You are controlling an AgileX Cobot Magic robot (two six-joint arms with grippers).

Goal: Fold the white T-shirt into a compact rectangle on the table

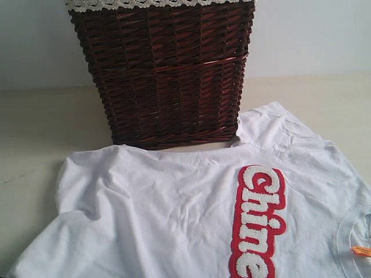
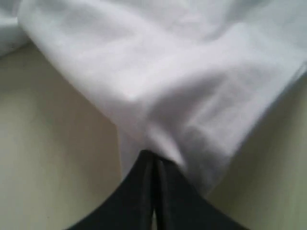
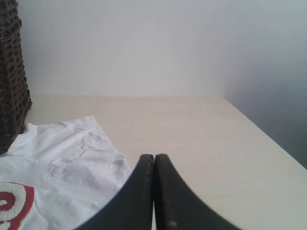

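Note:
The white T-shirt (image 1: 162, 214) lies spread and wrinkled on the table (image 1: 35, 127), its red-outlined lettering (image 1: 255, 220) facing up and running toward the near edge. Neither gripper shows in the exterior view. In the left wrist view my left gripper (image 2: 154, 154) has its dark fingers pressed together on a fold of the white T-shirt (image 2: 168, 72), which rises as a ridge away from the tips. In the right wrist view my right gripper (image 3: 154, 156) is shut on nothing, over bare table (image 3: 192, 129) just beside the T-shirt's sleeve (image 3: 62, 163).
A dark brown wicker basket (image 1: 168, 69) with a lace-trimmed rim stands behind the shirt, touching its far edge; its side shows as the basket (image 3: 9, 72) in the right wrist view. An orange label (image 1: 360, 251) sits at the collar. A pale wall backs the table.

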